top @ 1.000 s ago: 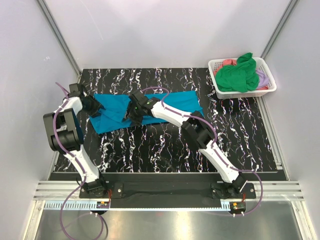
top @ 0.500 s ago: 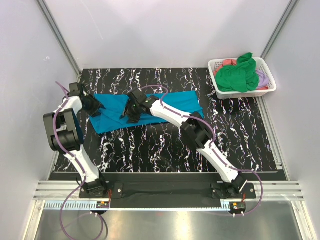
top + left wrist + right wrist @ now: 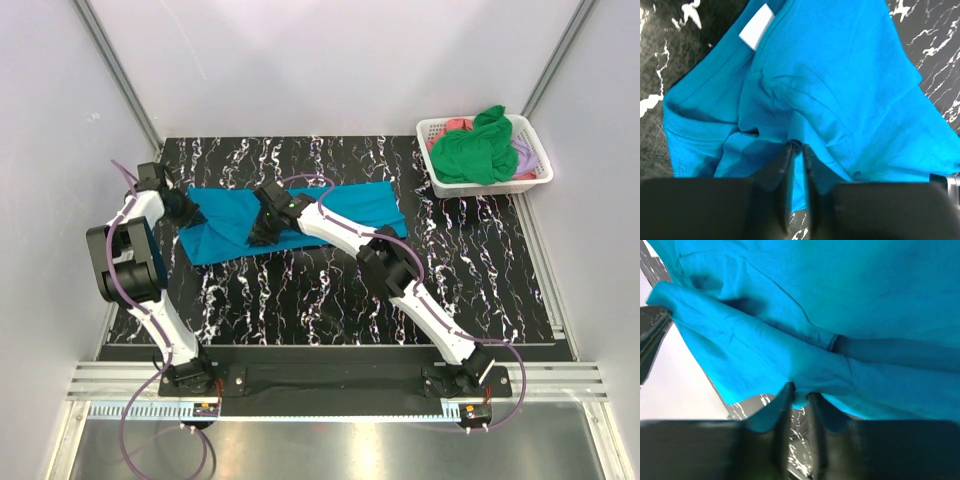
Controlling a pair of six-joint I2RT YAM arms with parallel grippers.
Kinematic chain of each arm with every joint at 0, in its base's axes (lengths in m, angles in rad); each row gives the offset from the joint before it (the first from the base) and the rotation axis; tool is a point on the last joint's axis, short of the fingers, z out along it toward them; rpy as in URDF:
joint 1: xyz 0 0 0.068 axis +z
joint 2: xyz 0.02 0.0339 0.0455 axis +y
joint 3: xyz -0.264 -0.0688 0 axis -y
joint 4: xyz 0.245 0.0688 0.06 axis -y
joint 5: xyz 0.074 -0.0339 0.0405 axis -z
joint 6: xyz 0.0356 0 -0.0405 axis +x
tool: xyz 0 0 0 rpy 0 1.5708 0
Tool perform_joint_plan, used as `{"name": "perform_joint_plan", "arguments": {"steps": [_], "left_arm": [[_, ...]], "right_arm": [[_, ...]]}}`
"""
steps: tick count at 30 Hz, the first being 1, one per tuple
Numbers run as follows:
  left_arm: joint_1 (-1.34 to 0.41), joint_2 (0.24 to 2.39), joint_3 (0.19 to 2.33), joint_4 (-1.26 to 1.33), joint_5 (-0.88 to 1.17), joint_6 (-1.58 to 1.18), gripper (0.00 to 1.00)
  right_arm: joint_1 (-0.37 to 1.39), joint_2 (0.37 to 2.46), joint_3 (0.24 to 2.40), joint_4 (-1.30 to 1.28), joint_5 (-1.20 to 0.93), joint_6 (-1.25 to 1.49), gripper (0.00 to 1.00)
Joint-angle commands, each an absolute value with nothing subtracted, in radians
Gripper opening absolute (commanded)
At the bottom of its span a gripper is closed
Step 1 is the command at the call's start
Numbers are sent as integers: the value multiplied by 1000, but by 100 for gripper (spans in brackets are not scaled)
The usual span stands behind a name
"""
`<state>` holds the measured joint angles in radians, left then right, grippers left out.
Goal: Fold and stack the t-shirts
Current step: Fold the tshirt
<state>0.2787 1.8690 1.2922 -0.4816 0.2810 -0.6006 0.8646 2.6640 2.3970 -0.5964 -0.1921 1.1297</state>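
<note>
On the table [image 3: 330,300], left gripper [image 3: 799,146] pinches the teal t-shirt [image 3: 840,75]; right gripper [image 3: 800,387] seemingly nips its hem.

We've got the t-shirt [image 3: 350,205] spread on the table [image 3: 330,295], running left to right. The left gripper [image 3: 188,212] sits at its left end, and the right gripper [image 3: 262,234] is just right of that, by the shirt's near edge. Far right of both and further back is the basket [image 3: 490,188], with the other t-shirts [image 3: 475,155] heaped inside.
</note>
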Motion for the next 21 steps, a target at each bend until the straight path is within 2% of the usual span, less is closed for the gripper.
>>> {"name": "perform_joint_plan", "arguments": {"steps": [1, 3, 4, 11, 14, 16, 19, 21], "left_arm": [[275, 1833, 1344, -474, 293, -588, 7], [275, 1836, 1357, -479, 302, -588, 0], [275, 1839, 1359, -482, 304, -589, 0], [270, 1856, 1428, -584, 221, -581, 0], [270, 1861, 1450, -612, 187, -574, 9], [270, 1862, 1454, -618, 190, -572, 10], [271, 1876, 1470, -624, 198, -569, 0], [270, 1890, 1482, -617, 202, -566, 0]], "right_arm": [[873, 2668, 2448, -584, -156, 1134, 19], [870, 2657, 2444, -574, -150, 1131, 10], [868, 2643, 2430, -563, -153, 1131, 9], [856, 2585, 2382, -514, -155, 1150, 8], [841, 2566, 2362, -470, -166, 1157, 6], [833, 2550, 2321, -431, -178, 1189, 6], [812, 2525, 2254, -336, -190, 1226, 4], [798, 2519, 2244, -285, -198, 1227, 3]]}}
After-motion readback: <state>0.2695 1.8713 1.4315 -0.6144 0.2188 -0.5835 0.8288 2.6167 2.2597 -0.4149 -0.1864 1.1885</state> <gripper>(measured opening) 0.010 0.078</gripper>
